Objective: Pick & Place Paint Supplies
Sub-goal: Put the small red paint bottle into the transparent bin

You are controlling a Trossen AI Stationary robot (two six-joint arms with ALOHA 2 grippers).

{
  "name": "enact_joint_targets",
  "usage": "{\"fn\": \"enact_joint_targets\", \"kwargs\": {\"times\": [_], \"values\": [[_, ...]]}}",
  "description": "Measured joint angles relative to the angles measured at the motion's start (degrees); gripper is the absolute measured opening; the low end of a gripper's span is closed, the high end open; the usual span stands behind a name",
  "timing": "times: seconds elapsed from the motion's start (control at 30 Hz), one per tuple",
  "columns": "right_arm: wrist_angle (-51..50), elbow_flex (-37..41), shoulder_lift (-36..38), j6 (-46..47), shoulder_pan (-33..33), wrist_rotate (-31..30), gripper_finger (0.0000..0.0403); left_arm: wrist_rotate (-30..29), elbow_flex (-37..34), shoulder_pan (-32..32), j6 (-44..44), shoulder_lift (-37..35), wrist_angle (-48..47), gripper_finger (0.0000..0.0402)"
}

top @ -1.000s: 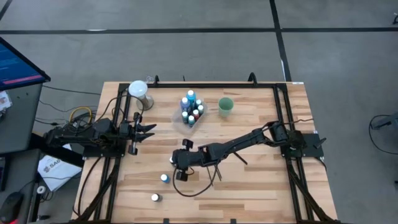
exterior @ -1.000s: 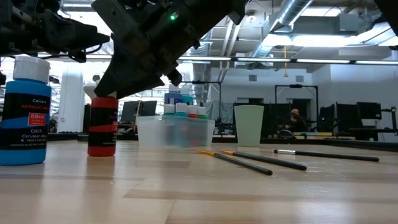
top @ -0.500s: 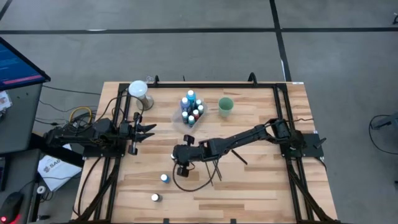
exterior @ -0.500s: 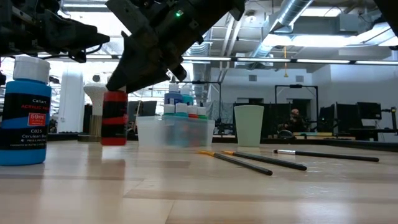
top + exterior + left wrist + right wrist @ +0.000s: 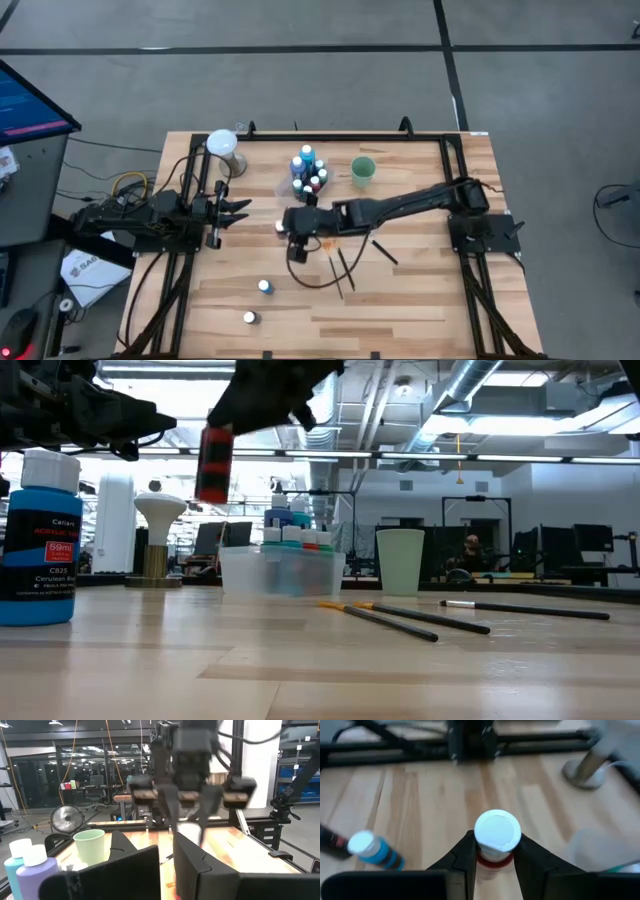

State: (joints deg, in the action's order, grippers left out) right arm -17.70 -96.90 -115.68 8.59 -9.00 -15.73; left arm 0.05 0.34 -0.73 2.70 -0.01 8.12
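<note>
My right gripper (image 5: 286, 232) is shut on a red paint bottle with a white cap (image 5: 497, 831) and holds it high above the table's middle, near the clear tray (image 5: 308, 176) that has several small bottles standing in it. In the low view the red bottle (image 5: 215, 464) hangs well above the wood. One blue and one dark bottle with white caps (image 5: 264, 287) (image 5: 249, 318) stand on the near left of the table. Thin dark brushes (image 5: 341, 266) lie flat on the wood right of centre. My left gripper (image 5: 240, 210) waits shut at the table's left edge. My right gripper pinches the red bottle between its two fingers (image 5: 468, 859), just under the white cap at the neck (image 5: 493, 862). The fingers come slanting down from the table's right. The bottle hangs upright below them, lifted clear of the table.
A green cup (image 5: 363, 170) stands right of the tray. A white mushroom-shaped stand (image 5: 222, 146) is at the far left corner. A tall blue bottle (image 5: 40, 540) fills the low view's left. Bare wood lies between the tray and the brushes.
My right gripper has lifted the red bottle off the table, carrying it up and toward the far edge, closer to the tray. The bottle has stayed upright in the same hold.
</note>
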Motion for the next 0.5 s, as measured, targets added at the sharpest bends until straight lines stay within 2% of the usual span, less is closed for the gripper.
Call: {"fn": "enact_joint_targets", "kwargs": {"times": [0.2, 0.5], "values": [[0.1, 0.0, 3.6, -0.2, 1.6, -4.0, 0.0093, 0.0, 0.0, 0.0, 0.0, 0.0, 0.0, 0.0001], [0.1, -0.1, 4.9, -0.9, 4.9, -5.4, 0.0093, 0.0, 0.0, 0.0, 0.0, 0.0, 0.0, 0.0001]]}}
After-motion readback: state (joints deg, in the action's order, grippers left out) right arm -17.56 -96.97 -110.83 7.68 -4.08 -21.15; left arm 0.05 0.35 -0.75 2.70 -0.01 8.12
